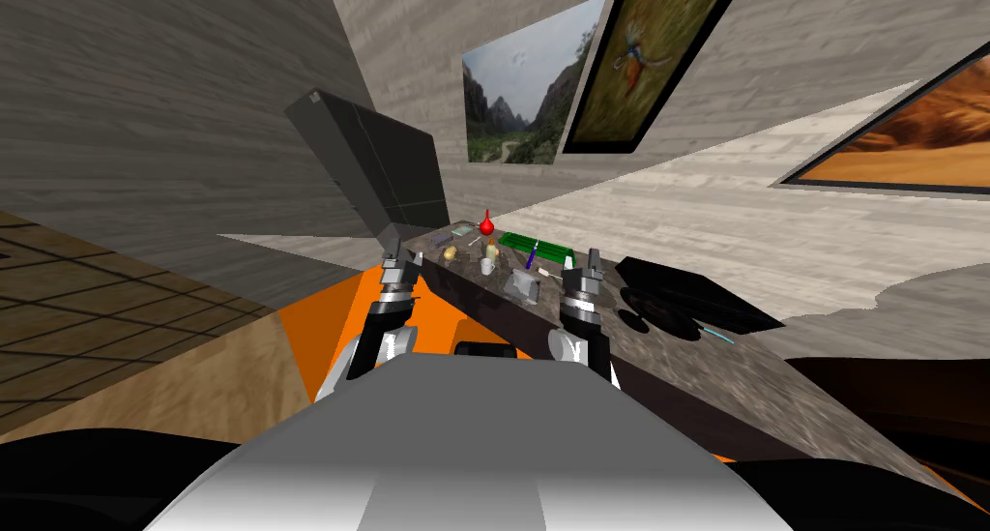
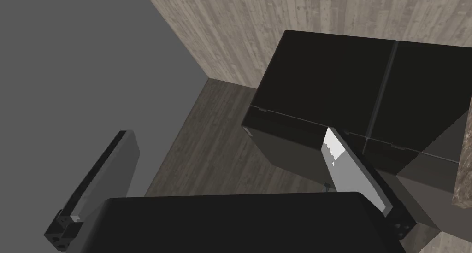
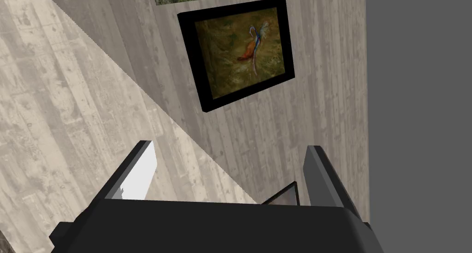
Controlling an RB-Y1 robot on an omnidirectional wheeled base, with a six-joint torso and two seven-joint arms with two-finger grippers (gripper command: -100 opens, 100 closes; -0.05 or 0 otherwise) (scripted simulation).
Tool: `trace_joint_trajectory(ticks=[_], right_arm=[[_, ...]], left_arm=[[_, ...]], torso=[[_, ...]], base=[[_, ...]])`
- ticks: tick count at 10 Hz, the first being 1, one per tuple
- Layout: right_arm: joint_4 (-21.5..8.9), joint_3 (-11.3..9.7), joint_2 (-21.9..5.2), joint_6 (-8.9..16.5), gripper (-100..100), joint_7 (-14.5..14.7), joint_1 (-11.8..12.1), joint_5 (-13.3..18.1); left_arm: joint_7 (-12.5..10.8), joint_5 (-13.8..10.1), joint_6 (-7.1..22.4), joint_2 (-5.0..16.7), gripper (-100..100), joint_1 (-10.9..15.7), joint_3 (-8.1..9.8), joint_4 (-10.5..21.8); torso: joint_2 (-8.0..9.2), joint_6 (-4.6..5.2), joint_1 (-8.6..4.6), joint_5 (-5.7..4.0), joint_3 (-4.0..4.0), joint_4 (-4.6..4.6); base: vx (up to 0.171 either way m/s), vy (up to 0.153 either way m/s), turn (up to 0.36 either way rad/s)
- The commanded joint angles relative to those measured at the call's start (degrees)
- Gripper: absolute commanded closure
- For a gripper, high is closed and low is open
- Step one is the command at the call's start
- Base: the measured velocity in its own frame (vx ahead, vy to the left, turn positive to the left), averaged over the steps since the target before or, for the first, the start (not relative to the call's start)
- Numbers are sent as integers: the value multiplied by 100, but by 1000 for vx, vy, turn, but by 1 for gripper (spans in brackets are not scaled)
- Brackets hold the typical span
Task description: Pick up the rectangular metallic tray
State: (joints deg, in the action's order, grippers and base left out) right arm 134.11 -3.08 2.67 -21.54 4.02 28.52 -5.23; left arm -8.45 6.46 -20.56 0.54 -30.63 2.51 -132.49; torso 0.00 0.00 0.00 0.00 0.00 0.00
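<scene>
Left gripper (image 2: pixel 228 172) hangs empty with its fingers spread wide, just beside the far left end of the stone-patterned tabletop (image 1: pixel 735 380), facing a dark cabinet (image 2: pixel 350 79). Right gripper (image 3: pixel 228 174), equally wide and empty, hovers at the tabletop's near edge. The grey rectangular tray (image 1: pixel 525 285), if that small piece is it, lies on the tabletop between both grippers, nearer the right one, near a blue-purple item (image 1: pixel 486 225).

A red bulb-shaped item (image 1: pixel 486 225) stood at the speckled tabletop's (image 1: pixel 696 380) far end, with a flat green board (image 1: pixel 535 246) just right of it. A tall dark cabinet (image 1: pixel 387 172) stood to the left.
</scene>
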Motion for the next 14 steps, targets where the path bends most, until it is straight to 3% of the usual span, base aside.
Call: trace_joint_trajectory(ticks=[1,7,8,14], right_arm=[[-78,-27,-286,-3,-100,12,-7,13],[-511,-181,-1207,-23,-100,80,-46,90],[-511,-181,-1234,-23,-100,80,-46,90],[-1187,-446,-2204,-60,-100,191,-108,219]], left_arm=[[0,0,0,0,0,0,0,0],[0,0,0,0,0,1,0,0],[0,0,0,0,0,1,0,0],[0,0,0,0,0,1,0,0]], torso=[[0,0,0,0,0,0],[29,0,9,2,17,7],[33,0,9,2,19,7],[38,0,12,3,23,9]], base=[[-18,10,-8],[-67,29,-15],[-66,21,-11],[-100,46,-24]])
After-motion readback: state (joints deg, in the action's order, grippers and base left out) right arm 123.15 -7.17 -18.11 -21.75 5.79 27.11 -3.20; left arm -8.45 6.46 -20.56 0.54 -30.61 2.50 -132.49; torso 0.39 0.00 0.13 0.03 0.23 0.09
